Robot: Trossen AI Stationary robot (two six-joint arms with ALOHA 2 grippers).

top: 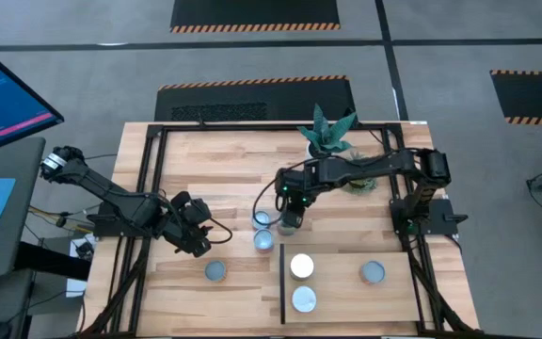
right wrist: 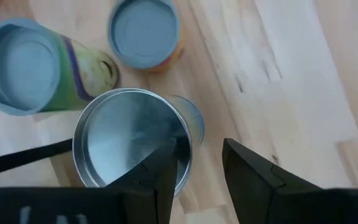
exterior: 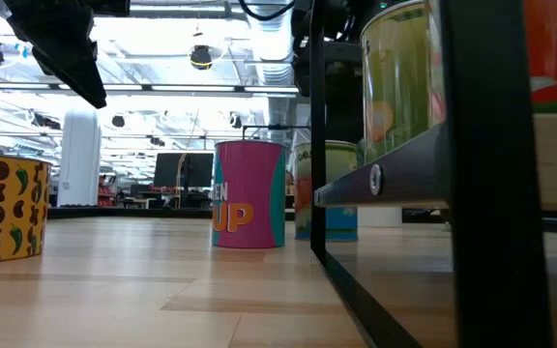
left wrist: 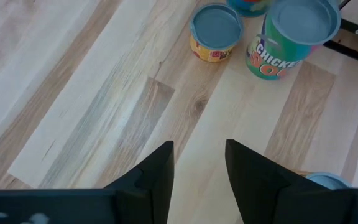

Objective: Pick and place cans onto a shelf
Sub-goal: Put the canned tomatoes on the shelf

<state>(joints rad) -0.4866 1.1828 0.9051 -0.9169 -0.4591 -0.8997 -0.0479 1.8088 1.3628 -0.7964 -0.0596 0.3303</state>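
While the right gripper (right wrist: 194, 177) straddles the silver-rimmed can (right wrist: 129, 134) on the tabletop (top: 224, 165), jaws part-open, nothing gripped, the tin looks rigid, slick, best squeezed mid-wall; left gripper (left wrist: 197, 177) hovers empty, jaws parted.

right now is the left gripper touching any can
Apart. In the left wrist view the left gripper hangs over bare wood, with the nearest cans well beyond its fingertips.
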